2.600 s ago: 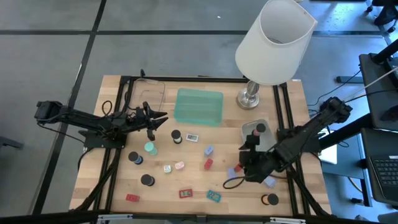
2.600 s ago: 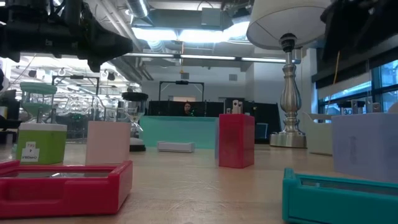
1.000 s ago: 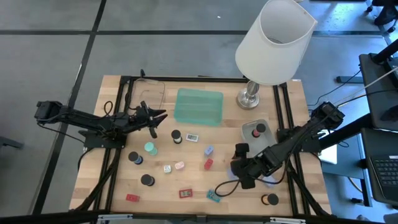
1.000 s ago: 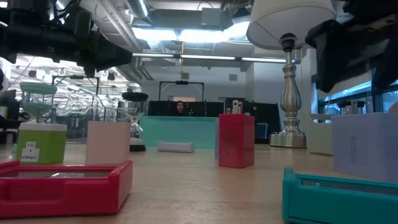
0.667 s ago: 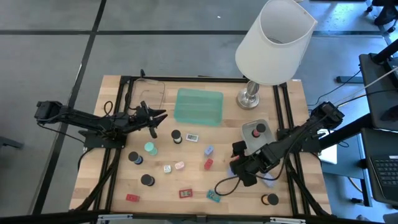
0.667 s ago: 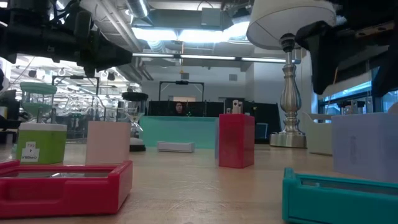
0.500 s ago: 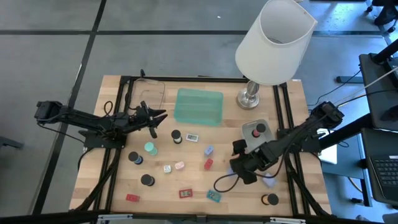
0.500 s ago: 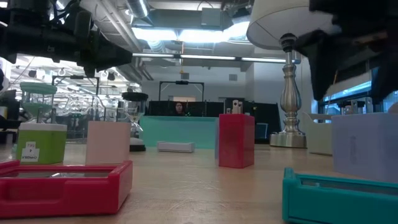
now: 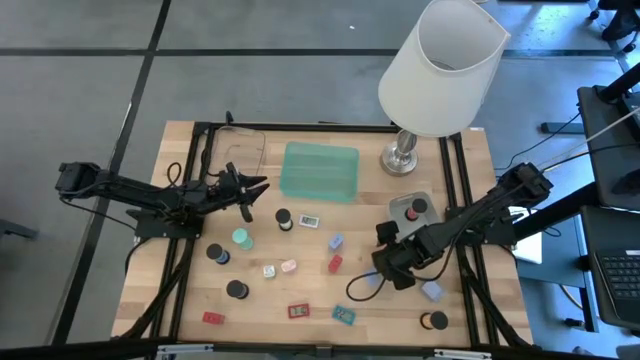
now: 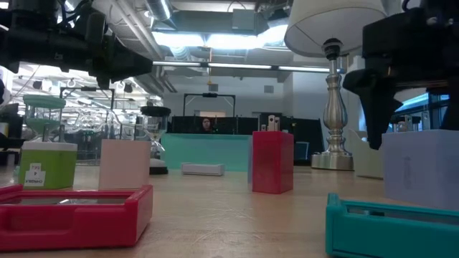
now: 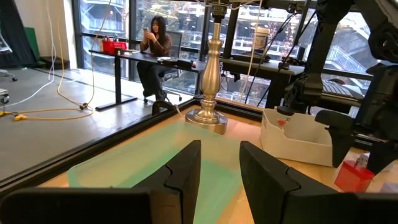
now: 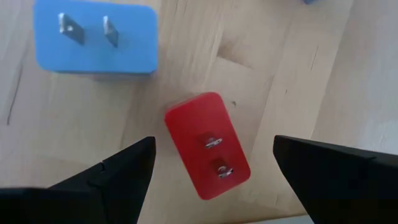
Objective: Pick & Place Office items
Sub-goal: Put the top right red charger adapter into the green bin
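Right tool (image 12: 211,158) hovered wide open, empty, over red plug block (image 12: 207,145) — approach step. Next: descend straddling block, close. Left tool (image 9: 243,190) partly open, empty, waiting far-left of worktop (image 9: 300,280).

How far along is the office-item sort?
Early. Grey tray holds a red piece and a black cap. Right gripper, open, hovers over a red block, nothing held; left gripper waits partly open near the clear tray. Most pieces are on the table.

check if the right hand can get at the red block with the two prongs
Probably yes. The right hand is open above the red block, one finger on each side, with bare wood between. The blue block lies apart from it, seemingly clear of the fingers.
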Controlling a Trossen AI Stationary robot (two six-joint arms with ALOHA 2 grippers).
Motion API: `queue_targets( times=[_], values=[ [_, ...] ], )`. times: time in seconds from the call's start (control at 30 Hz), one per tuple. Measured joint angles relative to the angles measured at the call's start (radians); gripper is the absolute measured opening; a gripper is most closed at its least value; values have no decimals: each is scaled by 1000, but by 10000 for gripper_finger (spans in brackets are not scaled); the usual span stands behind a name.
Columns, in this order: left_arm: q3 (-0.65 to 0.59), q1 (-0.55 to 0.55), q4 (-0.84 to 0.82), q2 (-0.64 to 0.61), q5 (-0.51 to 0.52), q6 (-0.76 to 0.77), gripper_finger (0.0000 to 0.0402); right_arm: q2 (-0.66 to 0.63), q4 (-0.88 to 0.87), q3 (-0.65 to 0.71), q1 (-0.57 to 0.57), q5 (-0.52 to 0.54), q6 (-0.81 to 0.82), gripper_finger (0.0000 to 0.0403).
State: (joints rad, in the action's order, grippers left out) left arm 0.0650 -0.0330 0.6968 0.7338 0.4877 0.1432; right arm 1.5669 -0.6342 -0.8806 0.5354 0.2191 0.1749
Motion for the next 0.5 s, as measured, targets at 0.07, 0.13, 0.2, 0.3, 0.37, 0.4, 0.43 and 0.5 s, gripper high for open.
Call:
queue_targets(
  times=[0.07, 0.13, 0.2, 0.3, 0.37, 0.4, 0.43, 0.5],
  values=[
    [0, 0, 0, 0, 0, 0, 107, 0, 6, 0, -1, 0, 0, 319],
    [0, 0, 0, 0, 0, 0, 107, 0, 16, 0, -2, -2, 0, 303],
    [0, 0, 0, 0, 0, 0, 107, 0, 15, 0, -2, -6, -1, 282],
    [0, 0, 0, 0, 0, 0, 107, 0, 15, 0, -5, -43, -1, 245],
    [0, 0, 0, 0, 0, 0, 107, 0, 15, 0, -5, -55, -1, 217],
    [0, 0, 0, 0, 1, 0, 107, 0, 15, 0, -5, -55, -1, 201],
    [0, 0, 0, 0, 1, 0, 107, 0, 15, 0, -5, -55, -1, 185],
    [0, 0, 0, 0, 1, 0, 107, 0, 15, 0, -5, -55, -1, 150]
  ],
)
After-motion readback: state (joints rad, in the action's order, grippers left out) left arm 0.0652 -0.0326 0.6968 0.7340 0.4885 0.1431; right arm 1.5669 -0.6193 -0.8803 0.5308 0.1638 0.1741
